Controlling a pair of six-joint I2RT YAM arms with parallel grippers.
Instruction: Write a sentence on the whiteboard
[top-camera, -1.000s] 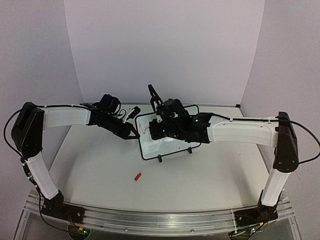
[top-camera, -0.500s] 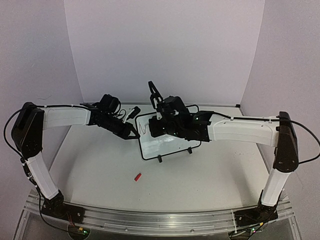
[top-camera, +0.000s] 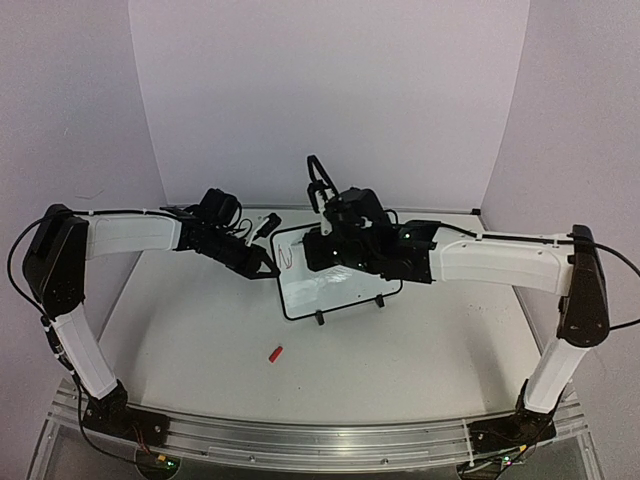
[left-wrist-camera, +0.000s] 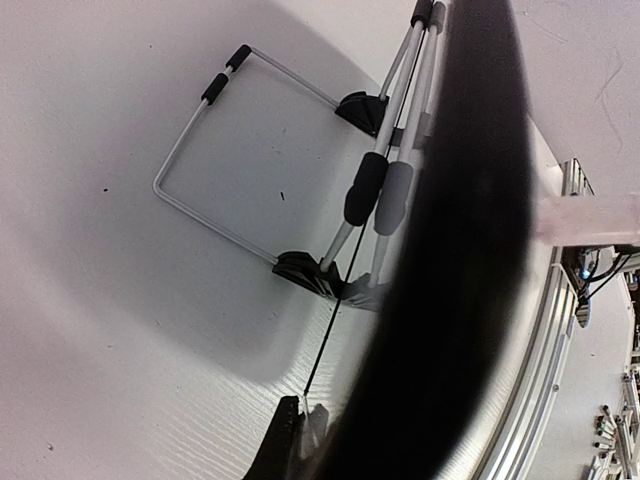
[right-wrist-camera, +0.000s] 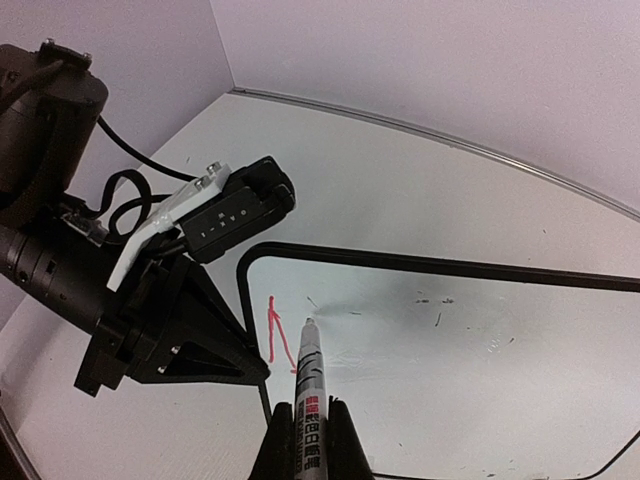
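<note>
Gripping a marker (right-wrist-camera: 310, 365), right claw (right-wrist-camera: 306, 428) touches it to the whiteboard (right-wrist-camera: 450, 340); left claw (right-wrist-camera: 258, 372) clamps the edge.

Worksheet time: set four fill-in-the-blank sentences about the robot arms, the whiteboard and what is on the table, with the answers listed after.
1. The right gripper grips a ___ by its barrel.
2. The stroke on the whiteboard is ___ in colour.
3. The left gripper clamps the whiteboard's ___ edge, seen from above.
4. The small red cap lies on the ___, apart from the whiteboard.
Answers: marker; red; left; table.
</note>
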